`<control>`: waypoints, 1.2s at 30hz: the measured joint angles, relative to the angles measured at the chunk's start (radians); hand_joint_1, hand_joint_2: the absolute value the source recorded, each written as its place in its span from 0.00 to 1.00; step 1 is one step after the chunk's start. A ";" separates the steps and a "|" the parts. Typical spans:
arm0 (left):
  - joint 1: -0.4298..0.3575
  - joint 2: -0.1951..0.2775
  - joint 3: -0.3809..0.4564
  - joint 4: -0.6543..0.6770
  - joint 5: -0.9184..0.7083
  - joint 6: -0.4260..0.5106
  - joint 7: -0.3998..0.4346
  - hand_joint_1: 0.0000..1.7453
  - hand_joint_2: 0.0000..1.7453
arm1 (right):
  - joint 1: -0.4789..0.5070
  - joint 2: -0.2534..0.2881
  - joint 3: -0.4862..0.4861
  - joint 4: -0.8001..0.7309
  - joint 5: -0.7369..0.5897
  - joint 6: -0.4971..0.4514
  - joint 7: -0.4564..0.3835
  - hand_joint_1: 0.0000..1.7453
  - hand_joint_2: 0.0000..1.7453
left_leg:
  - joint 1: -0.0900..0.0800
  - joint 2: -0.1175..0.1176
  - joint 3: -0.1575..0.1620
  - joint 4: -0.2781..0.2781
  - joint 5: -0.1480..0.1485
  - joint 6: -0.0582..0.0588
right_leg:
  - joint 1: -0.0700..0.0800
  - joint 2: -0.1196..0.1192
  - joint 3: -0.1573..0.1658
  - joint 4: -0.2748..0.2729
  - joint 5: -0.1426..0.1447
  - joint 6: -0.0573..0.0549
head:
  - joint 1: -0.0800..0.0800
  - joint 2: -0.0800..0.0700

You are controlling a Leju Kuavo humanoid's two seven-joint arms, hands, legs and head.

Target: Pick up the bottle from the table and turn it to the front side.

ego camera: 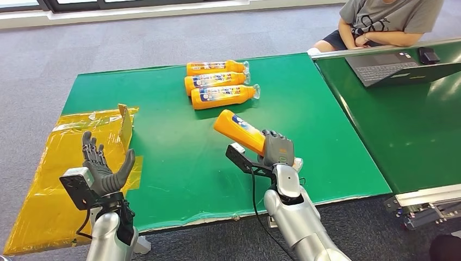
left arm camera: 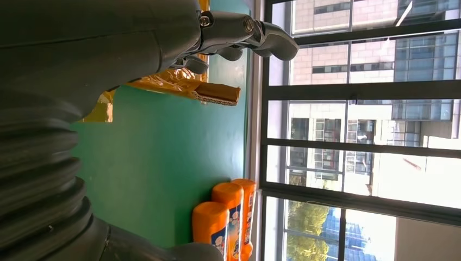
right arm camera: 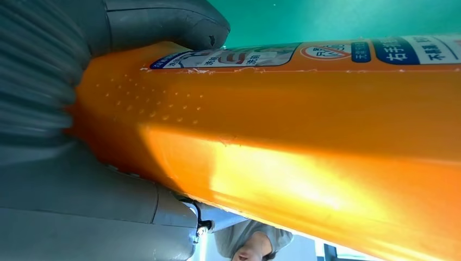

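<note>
Bottle (ego camera: 240, 131) up off the table (ego camera: 179, 163), tilted, base pointing up-left, label partly visible. Gripped in right hand (ego camera: 277, 149), fingers wrapped round it. Left hand (ego camera: 103, 168) raised over yellow sheet (ego camera: 49, 185), fingers spread, holding nothing. Three bottles (ego camera: 220, 83) lying side by side farther back.

The green table (ego camera: 179, 163) carries three orange bottles (ego camera: 220, 81) and a yellow sheet (ego camera: 60, 174).
</note>
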 joint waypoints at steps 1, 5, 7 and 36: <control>0.000 0.000 0.000 0.000 0.000 0.000 0.000 0.00 1.00 | 0.000 0.000 0.000 0.000 0.000 0.000 0.000 1.00 1.00 | 0.000 0.000 0.000 0.000 0.000 0.000 | 0.000 0.000 0.000 0.000 0.000 0.000 | 0.000 0.000; 0.000 0.000 0.000 0.000 0.000 0.000 0.000 0.00 1.00 | 0.001 0.000 0.000 -0.002 0.000 0.000 0.000 1.00 1.00 | 0.000 0.000 0.000 0.000 0.000 0.000 | 0.000 0.000 0.000 0.000 0.000 0.000 | 0.000 0.000; 0.000 0.000 0.000 0.000 0.000 0.000 0.000 0.00 1.00 | 0.002 0.000 0.000 -0.002 0.000 0.000 0.000 1.00 1.00 | 0.000 0.000 0.000 0.000 0.000 0.000 | 0.000 0.000 0.000 0.000 0.000 0.000 | 0.000 0.000; 0.000 -0.002 0.000 0.000 0.000 0.000 0.000 0.00 1.00 | 0.002 0.000 0.000 -0.003 0.000 0.000 0.000 1.00 1.00 | 0.000 0.000 0.000 0.000 0.000 0.000 | 0.000 0.000 0.000 0.000 0.000 0.000 | 0.000 0.000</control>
